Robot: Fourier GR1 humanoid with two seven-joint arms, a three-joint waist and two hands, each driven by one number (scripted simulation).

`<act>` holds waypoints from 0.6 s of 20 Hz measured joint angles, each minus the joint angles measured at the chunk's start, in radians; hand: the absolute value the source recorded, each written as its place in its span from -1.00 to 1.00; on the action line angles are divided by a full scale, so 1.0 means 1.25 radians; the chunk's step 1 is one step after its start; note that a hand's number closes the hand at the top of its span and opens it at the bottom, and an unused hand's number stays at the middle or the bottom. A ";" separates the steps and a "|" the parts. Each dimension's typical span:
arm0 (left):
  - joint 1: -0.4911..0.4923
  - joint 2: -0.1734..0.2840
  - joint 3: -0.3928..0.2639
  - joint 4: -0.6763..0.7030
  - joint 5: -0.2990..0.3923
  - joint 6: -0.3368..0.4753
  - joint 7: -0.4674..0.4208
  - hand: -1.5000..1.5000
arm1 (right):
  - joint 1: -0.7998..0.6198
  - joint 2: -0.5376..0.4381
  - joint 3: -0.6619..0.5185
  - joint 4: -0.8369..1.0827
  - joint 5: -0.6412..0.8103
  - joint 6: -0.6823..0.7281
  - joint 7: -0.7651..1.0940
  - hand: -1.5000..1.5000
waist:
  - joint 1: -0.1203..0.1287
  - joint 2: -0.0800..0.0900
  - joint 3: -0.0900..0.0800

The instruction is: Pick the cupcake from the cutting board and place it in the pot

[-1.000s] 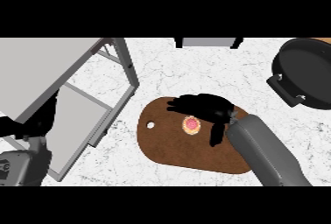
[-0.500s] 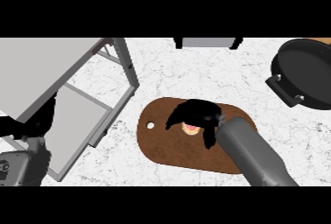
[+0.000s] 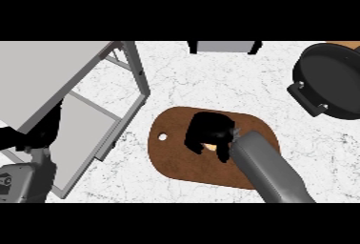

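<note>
Our right hand point(image 3: 209, 129) is curled down over the cupcake point(image 3: 209, 147) on the board point(image 3: 175, 162); only a bit peeks out. It could slip or squash if we lift w/ a bad hold. Pot point(image 3: 336, 81) sits at 2 o'clock, nothing between. Rack point(image 3: 105, 109) at 9. Left hand point(image 3: 10, 138) rests at 8, fingers hard to tell.

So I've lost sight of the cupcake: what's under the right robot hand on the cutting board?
The right robot hand curls down over the cutting board. Only a small pale sliver of the cupcake shows beneath its fingers; the rest is covered.
</note>
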 measured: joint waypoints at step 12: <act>0.025 -0.002 0.009 -0.035 -0.003 0.000 0.011 0.00 | -0.001 0.015 -0.192 -0.083 -0.013 -0.070 0.246 1.00 | -0.006 0.011 0.007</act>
